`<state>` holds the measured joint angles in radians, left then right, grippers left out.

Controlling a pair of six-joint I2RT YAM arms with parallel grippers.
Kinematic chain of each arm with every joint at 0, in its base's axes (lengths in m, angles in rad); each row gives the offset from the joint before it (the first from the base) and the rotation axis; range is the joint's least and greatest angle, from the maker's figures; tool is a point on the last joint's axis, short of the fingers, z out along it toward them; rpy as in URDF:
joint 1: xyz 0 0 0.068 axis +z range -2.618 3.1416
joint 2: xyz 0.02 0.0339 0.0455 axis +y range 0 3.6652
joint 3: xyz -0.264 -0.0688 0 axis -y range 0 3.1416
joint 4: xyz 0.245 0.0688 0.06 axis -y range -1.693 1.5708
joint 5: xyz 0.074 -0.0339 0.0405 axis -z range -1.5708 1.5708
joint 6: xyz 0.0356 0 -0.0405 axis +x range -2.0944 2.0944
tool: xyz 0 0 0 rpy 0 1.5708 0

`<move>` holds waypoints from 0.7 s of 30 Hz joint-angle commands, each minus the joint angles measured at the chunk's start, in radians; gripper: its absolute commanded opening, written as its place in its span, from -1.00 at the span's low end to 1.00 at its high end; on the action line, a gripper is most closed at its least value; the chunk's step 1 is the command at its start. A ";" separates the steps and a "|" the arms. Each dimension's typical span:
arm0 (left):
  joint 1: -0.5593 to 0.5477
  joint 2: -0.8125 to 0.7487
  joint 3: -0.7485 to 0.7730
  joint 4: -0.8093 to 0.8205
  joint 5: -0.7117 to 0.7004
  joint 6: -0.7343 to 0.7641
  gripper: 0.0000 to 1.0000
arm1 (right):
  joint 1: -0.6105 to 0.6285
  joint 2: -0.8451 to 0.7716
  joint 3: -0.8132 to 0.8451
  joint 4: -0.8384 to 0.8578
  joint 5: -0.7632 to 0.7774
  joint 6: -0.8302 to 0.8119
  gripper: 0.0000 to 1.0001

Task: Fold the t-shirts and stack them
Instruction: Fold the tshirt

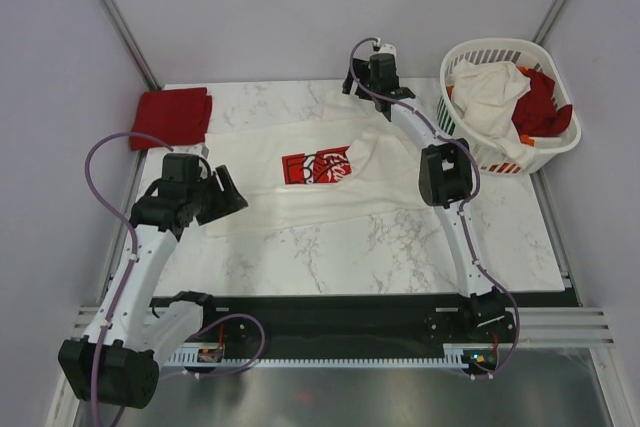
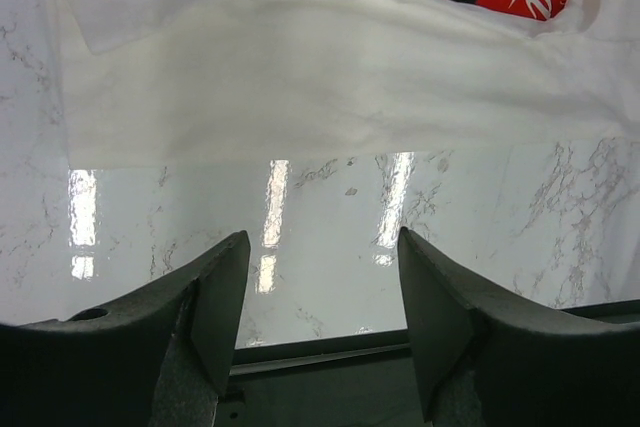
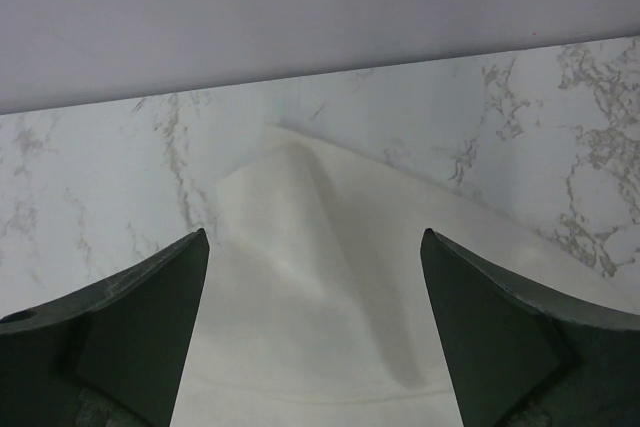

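A cream-white t-shirt (image 1: 300, 202) with a red graphic (image 1: 317, 168) lies spread across the middle of the marble table (image 1: 380, 252). A folded red t-shirt (image 1: 172, 114) lies at the back left corner. My left gripper (image 1: 228, 194) is open and empty, above the shirt's left part; its wrist view shows the shirt (image 2: 300, 77) ahead of the fingers (image 2: 222, 297). My right gripper (image 1: 368, 87) is open and empty above the shirt's far right part, and a raised fold of cloth (image 3: 320, 277) shows between its fingers (image 3: 170, 297).
A white slatted laundry basket (image 1: 560, 147) stands at the back right, holding a cream-white shirt (image 1: 490, 97) and a red shirt (image 1: 540, 107). Grey walls close the back and both sides. A black rail (image 1: 330, 317) runs along the table's near edge.
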<state>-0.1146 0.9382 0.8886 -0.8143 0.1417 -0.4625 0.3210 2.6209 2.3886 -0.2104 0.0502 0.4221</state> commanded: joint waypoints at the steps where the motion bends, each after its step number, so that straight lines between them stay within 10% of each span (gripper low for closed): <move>1: -0.002 -0.004 0.000 0.032 0.004 0.038 0.36 | 0.004 0.076 0.099 0.108 0.045 -0.031 0.93; 9: 0.012 0.010 -0.002 0.032 -0.007 0.036 0.35 | -0.002 0.175 0.138 0.183 0.037 0.041 0.82; 21: 0.062 0.030 -0.004 0.038 0.013 0.042 0.33 | -0.003 0.248 0.165 0.215 0.005 0.102 -0.06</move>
<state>-0.0616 0.9707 0.8883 -0.8055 0.1379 -0.4622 0.3149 2.8433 2.5061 -0.0296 0.0742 0.4984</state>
